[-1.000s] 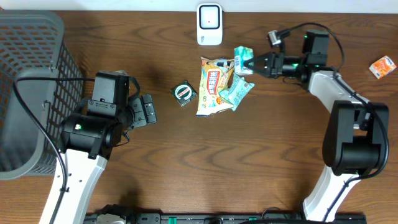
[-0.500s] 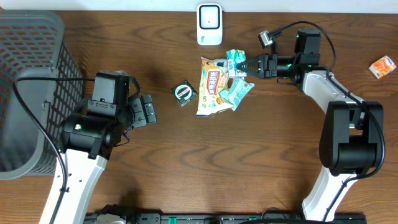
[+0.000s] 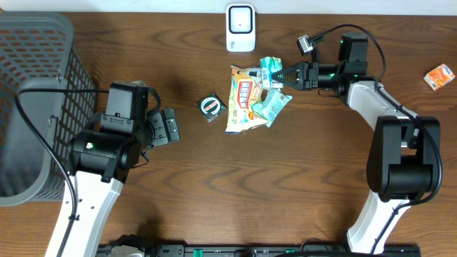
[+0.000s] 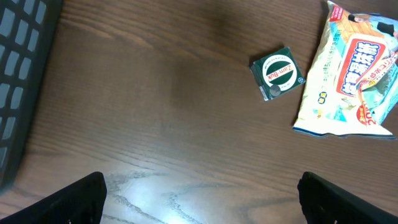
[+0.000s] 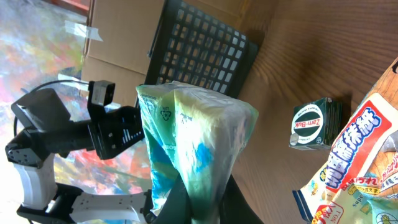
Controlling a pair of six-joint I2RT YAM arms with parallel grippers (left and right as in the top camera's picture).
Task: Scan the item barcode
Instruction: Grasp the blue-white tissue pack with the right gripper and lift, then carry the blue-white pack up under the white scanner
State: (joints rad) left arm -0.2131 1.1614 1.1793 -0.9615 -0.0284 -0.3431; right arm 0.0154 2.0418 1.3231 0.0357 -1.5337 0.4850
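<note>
My right gripper [image 3: 280, 73] is shut on a green and blue packet [image 3: 269, 70], held off the table just below and to the right of the white barcode scanner [image 3: 240, 28]. The right wrist view shows that crumpled packet [image 5: 199, 143] standing up from between my shut fingers [image 5: 186, 205]. My left gripper [image 3: 170, 126] stands open over bare wood at the left, its two fingertips [image 4: 81, 199] wide apart with nothing between them.
A yellow snack bag [image 3: 245, 98], a second green packet [image 3: 272, 106] and a green Zam-Buk box [image 3: 211, 106] lie mid-table. A dark mesh basket [image 3: 36, 86] fills the left side. An orange packet [image 3: 439, 75] lies far right.
My right gripper carried the green and blue packet leftward, closer to the scanner, then stopped. The left arm has not moved.
</note>
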